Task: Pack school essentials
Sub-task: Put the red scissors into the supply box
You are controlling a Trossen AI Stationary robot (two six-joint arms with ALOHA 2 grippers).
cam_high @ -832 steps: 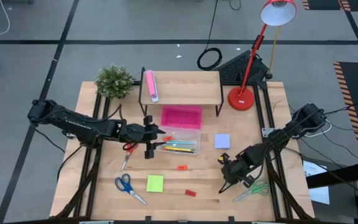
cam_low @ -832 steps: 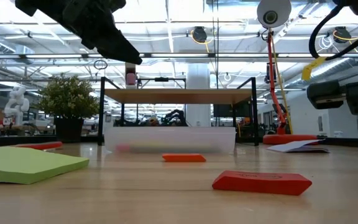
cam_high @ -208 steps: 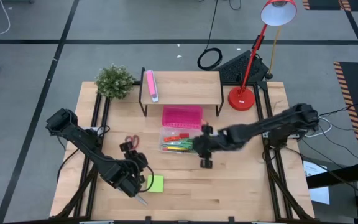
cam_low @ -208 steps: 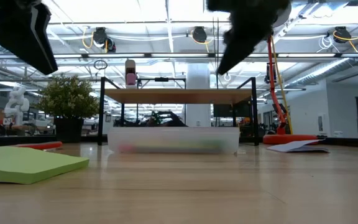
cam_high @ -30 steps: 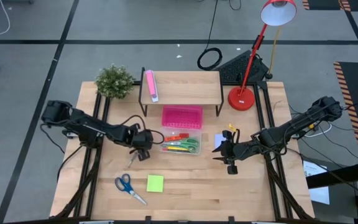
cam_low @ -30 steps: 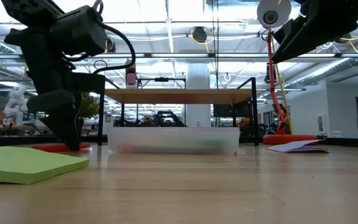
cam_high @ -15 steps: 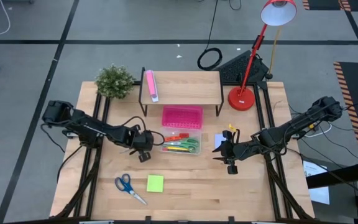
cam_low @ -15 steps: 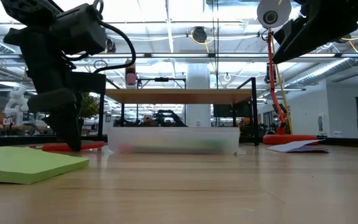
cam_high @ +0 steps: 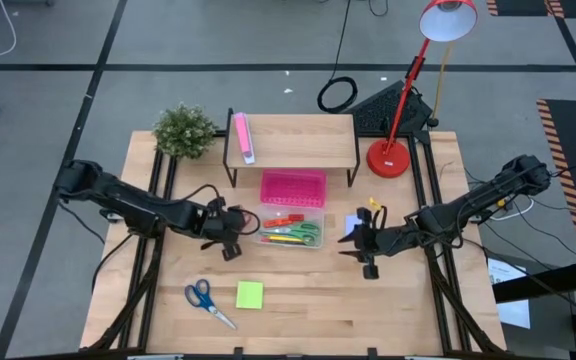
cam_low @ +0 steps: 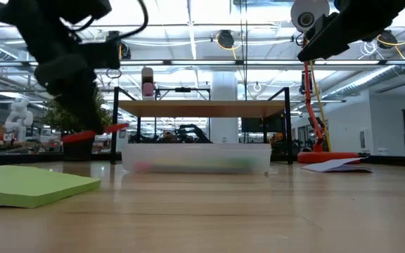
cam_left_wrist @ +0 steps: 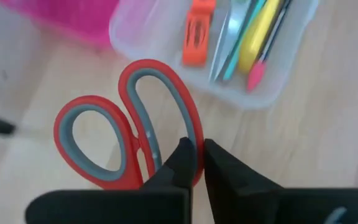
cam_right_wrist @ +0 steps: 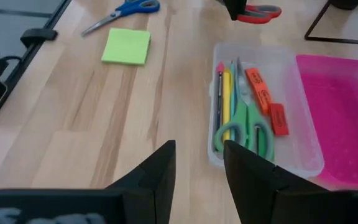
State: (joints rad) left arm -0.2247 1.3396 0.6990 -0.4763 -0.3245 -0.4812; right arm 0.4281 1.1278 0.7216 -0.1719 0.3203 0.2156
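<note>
Red-handled scissors [cam_left_wrist: 129,140] hang above the wooden table [cam_high: 298,310], pinched tight by the left gripper [cam_left_wrist: 194,163]; the right gripper [cam_right_wrist: 197,163] hovers parted, holding nothing, in a bright workshop.

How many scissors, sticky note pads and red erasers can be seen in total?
Scissors: 3 – red scissors, blue scissors, green scissors
Note pads: 2 – lime-green pad, pale-blue pad
Red erasers: 1
Total: 6

We are looking into an open lab hall: ceiling trusses [cam_low: 209,65] with lights, benches behind, a white humanoid figure [cam_low: 17,114] at 9 o'clock, hazard-striped floor [cam_high: 556,130] at 3 o'clock.
</note>
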